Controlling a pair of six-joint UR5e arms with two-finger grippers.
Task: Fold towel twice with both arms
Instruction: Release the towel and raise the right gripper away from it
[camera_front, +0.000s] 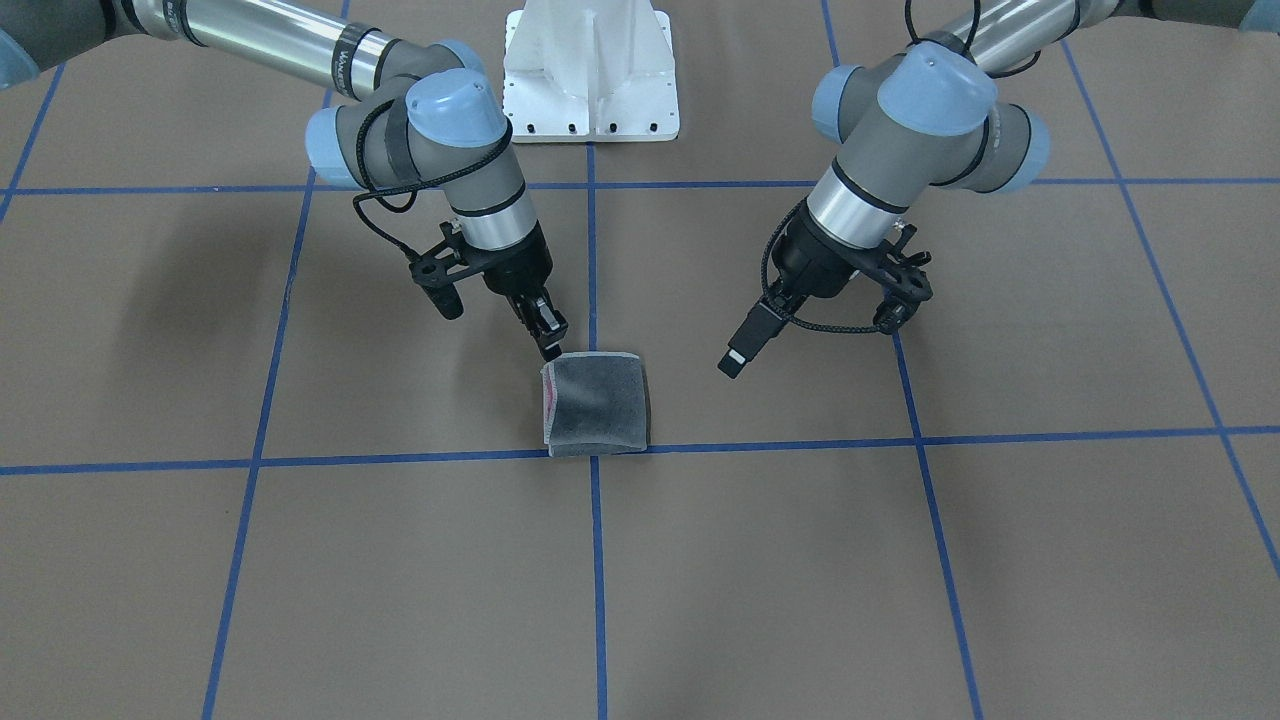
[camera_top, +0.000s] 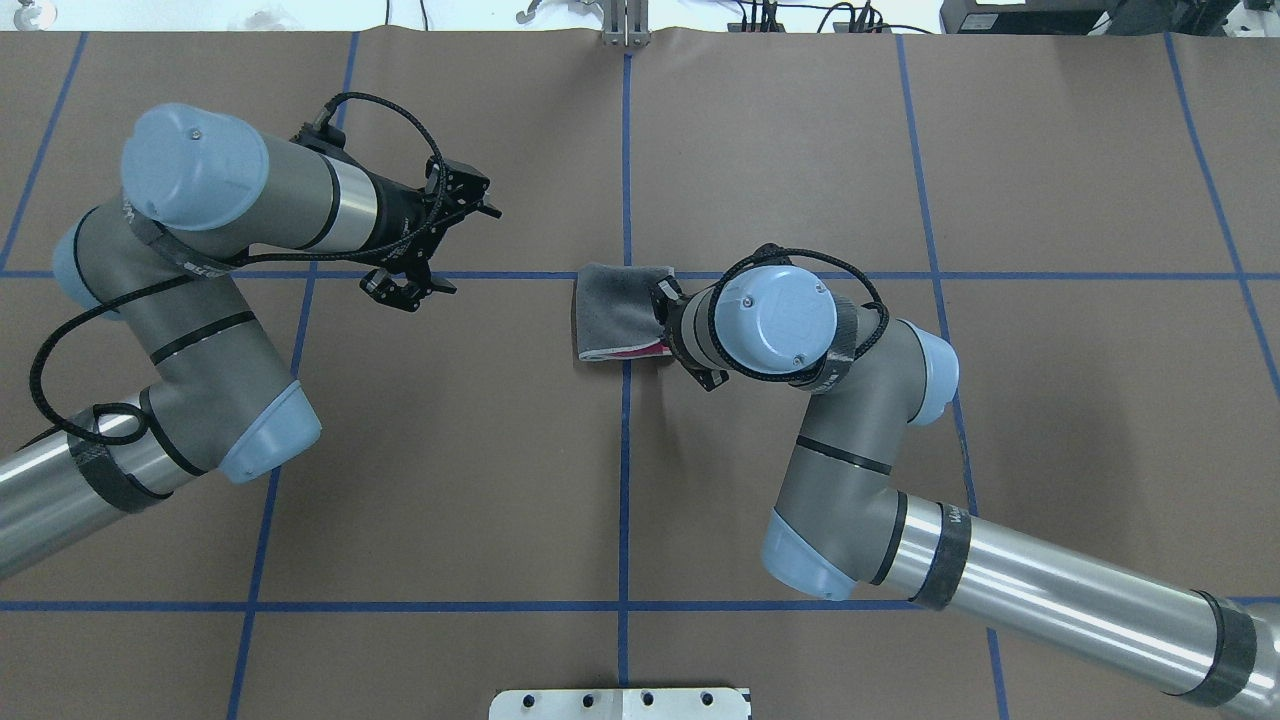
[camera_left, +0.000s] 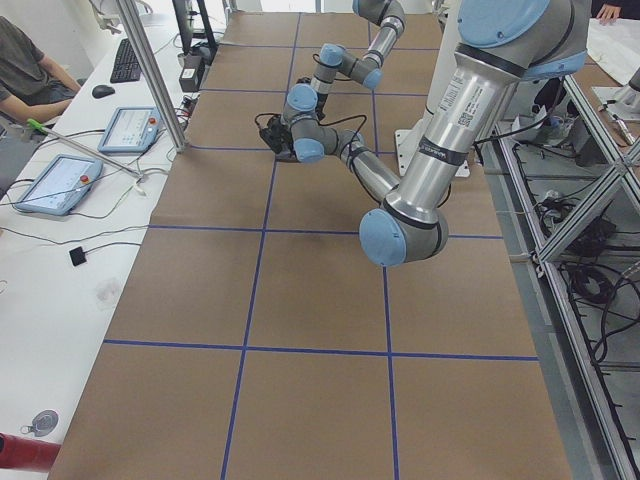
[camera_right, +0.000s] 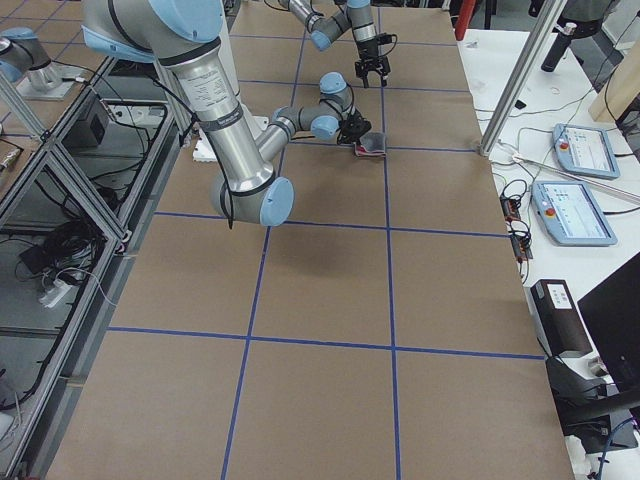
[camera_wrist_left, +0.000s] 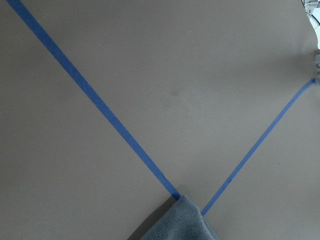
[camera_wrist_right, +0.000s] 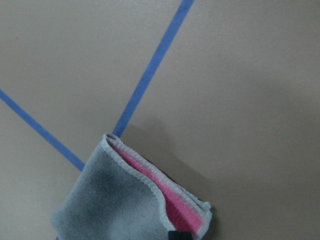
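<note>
The towel (camera_front: 597, 403) lies folded small at the table's middle, dark grey face up. A pink strip shows along its open edge, on the robot's right. It also shows in the overhead view (camera_top: 612, 312) and the right wrist view (camera_wrist_right: 120, 200). My right gripper (camera_front: 549, 345) points down onto the towel's corner nearest the robot. Its fingers are close together on the edge. My left gripper (camera_front: 736, 362) hangs above the paper, apart from the towel on its other side. It looks open and empty. The left wrist view shows only a grey towel corner (camera_wrist_left: 177, 222).
Brown paper with blue tape lines (camera_front: 594, 560) covers the table. The white pedestal base (camera_front: 590, 80) stands at the robot's edge. Tablets (camera_right: 585, 150) and cables lie on side benches. A person (camera_left: 25, 65) sits at the far bench.
</note>
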